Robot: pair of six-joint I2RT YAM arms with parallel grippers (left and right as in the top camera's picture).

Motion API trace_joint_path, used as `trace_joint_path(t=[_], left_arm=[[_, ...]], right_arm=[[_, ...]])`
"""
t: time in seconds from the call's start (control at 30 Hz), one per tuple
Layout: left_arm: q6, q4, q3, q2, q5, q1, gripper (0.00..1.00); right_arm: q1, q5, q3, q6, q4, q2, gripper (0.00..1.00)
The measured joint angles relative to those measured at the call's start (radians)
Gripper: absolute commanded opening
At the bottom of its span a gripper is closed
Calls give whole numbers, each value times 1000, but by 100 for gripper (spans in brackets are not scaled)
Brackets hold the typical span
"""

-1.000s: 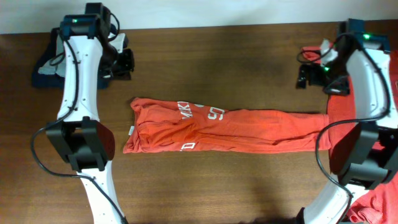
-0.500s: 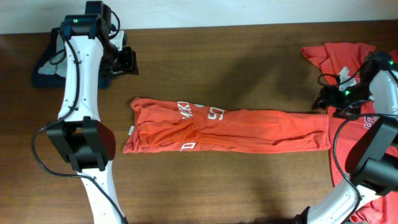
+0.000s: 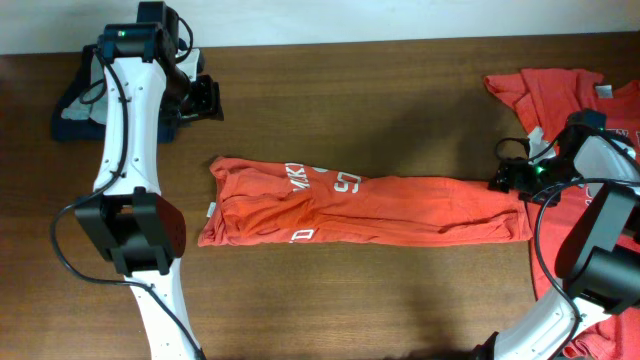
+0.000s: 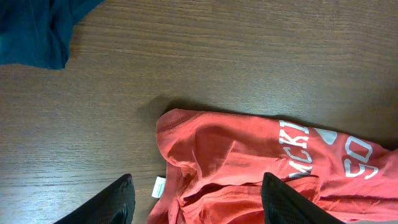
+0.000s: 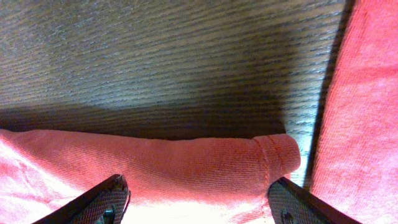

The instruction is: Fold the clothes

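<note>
My right gripper (image 5: pixel 198 198), jaws apart, hangs just over the hemmed right end of the folded T-shirt (image 5: pixel 155 162), whose long axis runs leftward across the table (image 3: pixel 380 100) to its collar end, where my left gripper (image 4: pixel 196 199), also spread, hovers farther off.

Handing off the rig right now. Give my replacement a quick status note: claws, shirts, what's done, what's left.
Left claw: open, empty, clear of the shirt, back left.
Right claw: open, low over the shirt's right end, hem corner between its fingers, not gripped.
Done: shirt folded lengthwise into a strip mid-table.
Left: fold the strip crosswise; then the pile of shirts at right.
</note>
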Motion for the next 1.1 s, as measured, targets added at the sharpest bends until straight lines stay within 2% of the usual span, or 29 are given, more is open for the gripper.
trace_joint_path(t=[0.27,0.37,0.5,0.77,0.97,1.1], left_arm=[[0,0,0,0,0,0,65],[0,0,0,0,-16,0,66],[0,-1,0,0,-33,0,66],[0,-1,0,0,-39,0,66],[0,-21,0,0,-47,0,66],[0,-27,0,0,-56,0,66]], right_arm=[[0,39,-37,1,49,-6,79],[0,49,-60,1,82,-15,85],[0,49,-72,0,99,-24,86],[0,54,-81,1,115,-27,80],[0,56,-95,0,130,-33,65],[-1,39,-97,0,130,-33,64]])
